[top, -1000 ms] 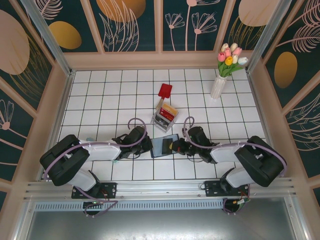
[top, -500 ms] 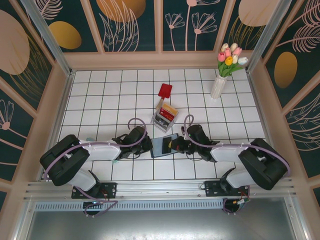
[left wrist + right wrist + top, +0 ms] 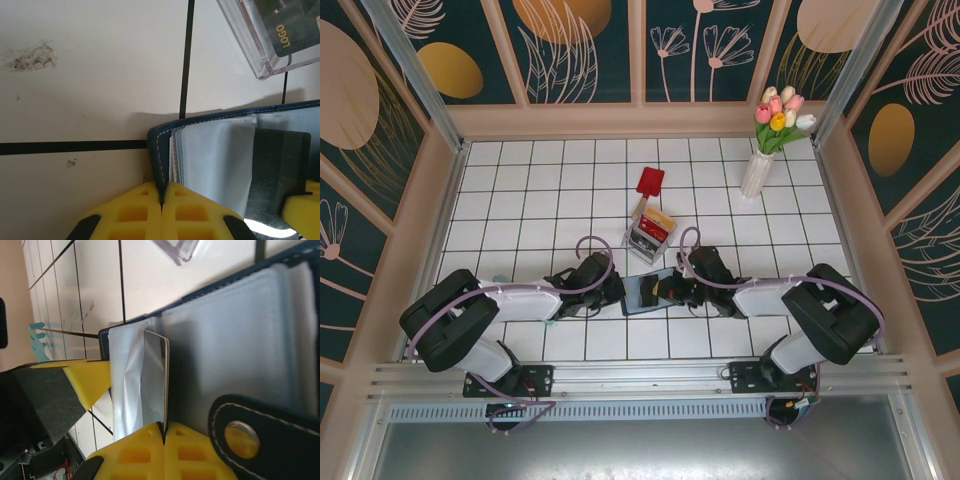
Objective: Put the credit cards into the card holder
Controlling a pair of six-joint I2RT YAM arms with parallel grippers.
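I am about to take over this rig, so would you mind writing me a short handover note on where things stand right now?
Left gripper: shut on the edge of the dark navy folding wallet, which lies open on the white tiled table.
Right gripper: shut on a thin rectangular plastic card, held on edge against the wallet's clear sleeves.
Elsewhere: red and yellow-orange cards stand in the clear plastic box just beyond the wallet.
Done: wallet open and steadied, one card brought to it.
Left: seat this card in a sleeve, then fetch the ones from the box.
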